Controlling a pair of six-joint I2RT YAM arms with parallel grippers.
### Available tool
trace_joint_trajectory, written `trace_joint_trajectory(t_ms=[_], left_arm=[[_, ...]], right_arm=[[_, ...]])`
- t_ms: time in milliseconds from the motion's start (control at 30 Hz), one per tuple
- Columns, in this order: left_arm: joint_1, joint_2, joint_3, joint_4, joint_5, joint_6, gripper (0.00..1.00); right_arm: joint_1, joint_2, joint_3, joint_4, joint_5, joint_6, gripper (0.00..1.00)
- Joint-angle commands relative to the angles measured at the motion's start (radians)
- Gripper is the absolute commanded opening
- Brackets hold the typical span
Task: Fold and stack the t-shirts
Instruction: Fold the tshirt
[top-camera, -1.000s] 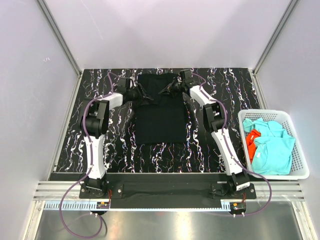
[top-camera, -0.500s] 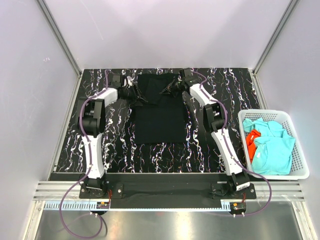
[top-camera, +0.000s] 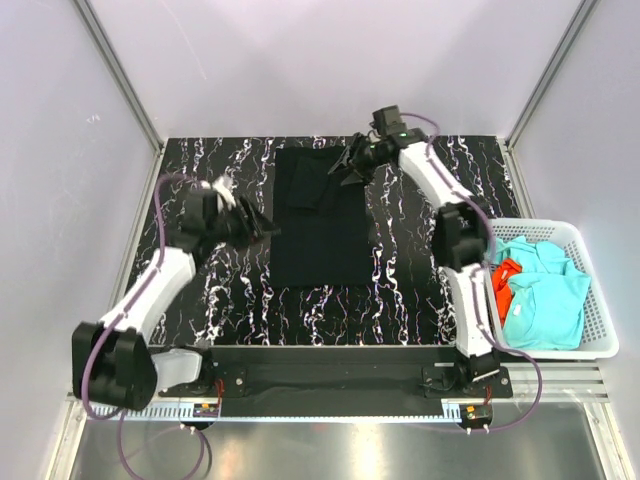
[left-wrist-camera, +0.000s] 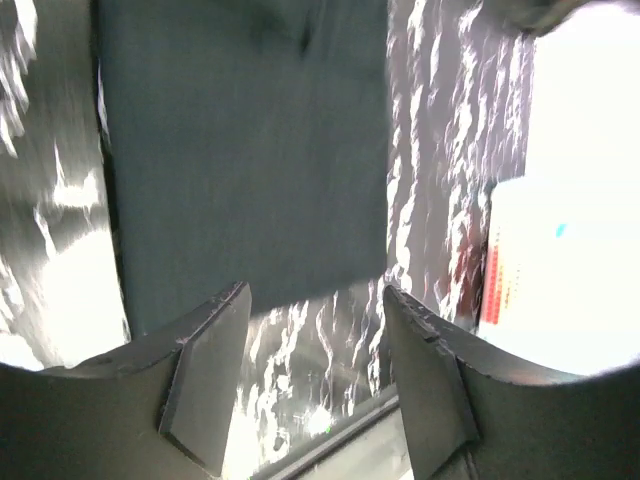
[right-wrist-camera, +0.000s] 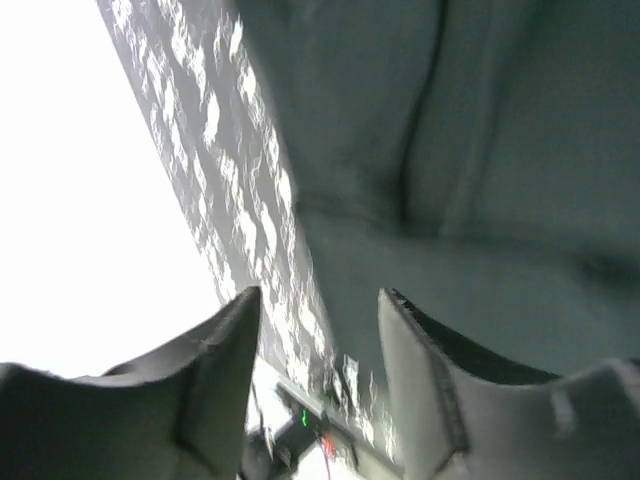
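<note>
A black t-shirt (top-camera: 320, 230) lies flat on a dark marbled table (top-camera: 410, 290) between two robot arms.

The shirt forms a long, narrow rectangle in the middle of the table. The left tool (top-camera: 262, 224) is just beside the shirt's left edge, with its fingers spread and nothing between them. The right tool (top-camera: 342, 168) is over the shirt's upper right part, also spread and empty. Its wrist view is blurred, so I cannot tell whether it touches the cloth. At the table's right edge, a white basket (top-camera: 548, 351) holds turquoise t-shirts (top-camera: 545, 300) and an orange-red t-shirt (top-camera: 503, 281).
</note>
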Motion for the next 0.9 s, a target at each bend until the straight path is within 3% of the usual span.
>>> trace_joint_trajectory(t_ms=[0,167,433,600,667,800,867], left_arm=[[-0.076,-0.093,-0.196,0.013,-0.094,-0.113,0.61],[-0.093,-0.294,-0.382,0.024,-0.094,-0.24,0.6],[-0.112,-0.365,-0.587,0.061,-0.115,-0.461,0.61],[-0.112,-0.327,-0.686,0.197,-0.121,-0.649,0.61],[-0.112,-0.31,-0.703,0.226,-0.143,-0.701,0.61],[-0.11,-0.279,-0.744,0.338,-0.184,-0.806,0.59],[-0.11,-0.258,-0.763,0.372,-0.21,-0.854,0.57]], right_arm=[[0.002,-0.305,-0.257,-0.051,0.056,-0.077,0.6],[0.0,-0.645,-0.8,0.122,0.033,-0.007,0.66],[0.015,-1.064,-1.531,0.527,0.011,0.269,0.68],[0.049,-1.15,-1.705,0.656,0.04,0.342,0.72],[0.057,-1.144,-1.777,0.713,0.06,0.394,0.7],[0.067,-1.108,-1.908,0.998,0.088,0.53,0.63],[0.071,-1.069,-1.926,1.029,0.115,0.557,0.61]])
